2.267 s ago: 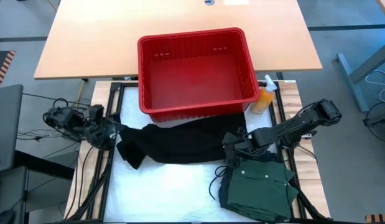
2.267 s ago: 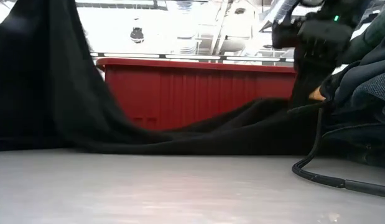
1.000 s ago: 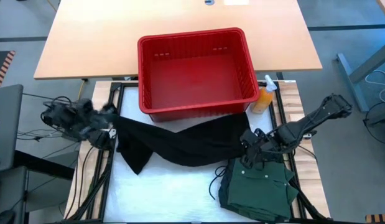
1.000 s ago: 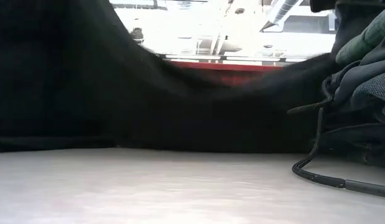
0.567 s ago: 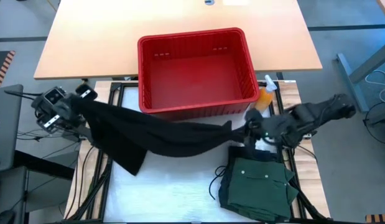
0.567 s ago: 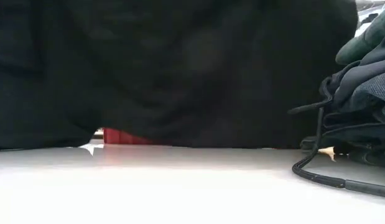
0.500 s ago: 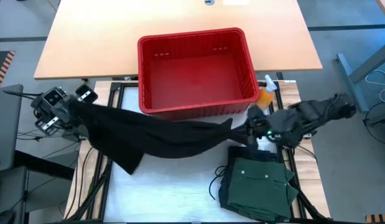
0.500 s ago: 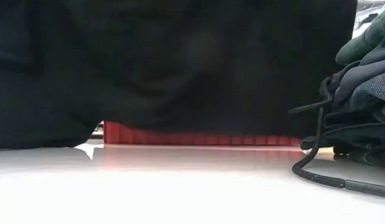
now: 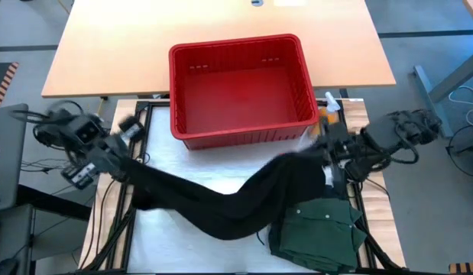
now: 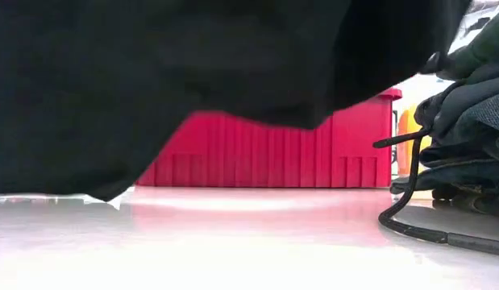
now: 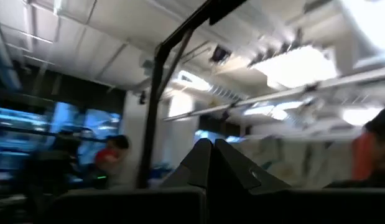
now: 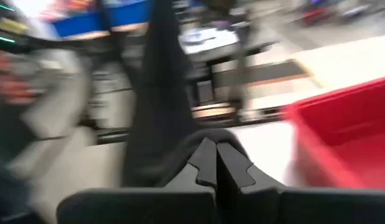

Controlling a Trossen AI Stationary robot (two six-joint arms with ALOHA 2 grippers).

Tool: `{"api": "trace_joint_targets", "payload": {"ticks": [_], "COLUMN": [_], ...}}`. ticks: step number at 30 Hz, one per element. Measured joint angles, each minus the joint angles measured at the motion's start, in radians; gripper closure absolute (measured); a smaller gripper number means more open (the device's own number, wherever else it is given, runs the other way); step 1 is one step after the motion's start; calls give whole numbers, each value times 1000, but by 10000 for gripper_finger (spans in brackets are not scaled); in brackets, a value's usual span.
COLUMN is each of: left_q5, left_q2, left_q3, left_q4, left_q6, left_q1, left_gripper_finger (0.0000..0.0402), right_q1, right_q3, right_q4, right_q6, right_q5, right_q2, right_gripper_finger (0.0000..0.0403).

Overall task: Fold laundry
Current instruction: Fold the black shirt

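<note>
High view, black garment (image 9: pixel 221 202): slung between both arms above the white desk (image 9: pixel 175 248), sagging in a deep curve toward the near edge; half a second ago it stretched closer to the basket.
High view, left end effector (image 9: pixel 121 164): at the desk's left edge, clamped on the garment's left end; it has dropped lower and inward.
High view, right end effector (image 9: pixel 322 153): beside the basket's right corner, clamped on the garment's right end.
High view, green buttoned shirt (image 9: pixel 320 229): lying at the desk's near right, unmoved.
High view, red basket (image 9: pixel 240 88): at the far edge, orange spray bottle (image 9: pixel 328 114) just beside it.
Low view: the garment now hangs higher, showing more basket.
Left wrist view: fingers (image 11: pixel 232 171) pressed together.
Right wrist view: fingers (image 12: pixel 232 165) pressed together, black cloth rising beyond them.
</note>
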Motion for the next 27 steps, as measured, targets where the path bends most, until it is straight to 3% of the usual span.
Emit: {"api": "trace_joint_targets", "payload": {"ticks": [3,5,8,11,19,23,27], "left_q5": [-75,-195,-371,-442,-450,-317,-223], "left_q2": [12,20,21,15,4,-5,-10], "left_q3": [171,269,379,453,593,602,484], "left_q4": [-284,-462,-673,-796,-853,-1003,-1257], "left_q6": [169,242,285,289,273,143,-97], "left_q1": [13,22,40,63,96,95,95], "left_gripper_finger": [402,401,401,402,401,401,401], "right_q1": [-75,-144,-253,-334,-400,-351,-216], "right_q3": [23,32,35,35,90,73,-70], "right_q4": [-63,-103,-142,-156,-224,-323,-419], "right_q6": [-77,-87,-88,-103,-222,-94,66], "right_q5": [116,161,130,62,-1,-137,-160], "right_q2": [-2,-2,-2,-1,-3,8,49], "right_gripper_finger": [387,387,387,387,387,387,387]}}
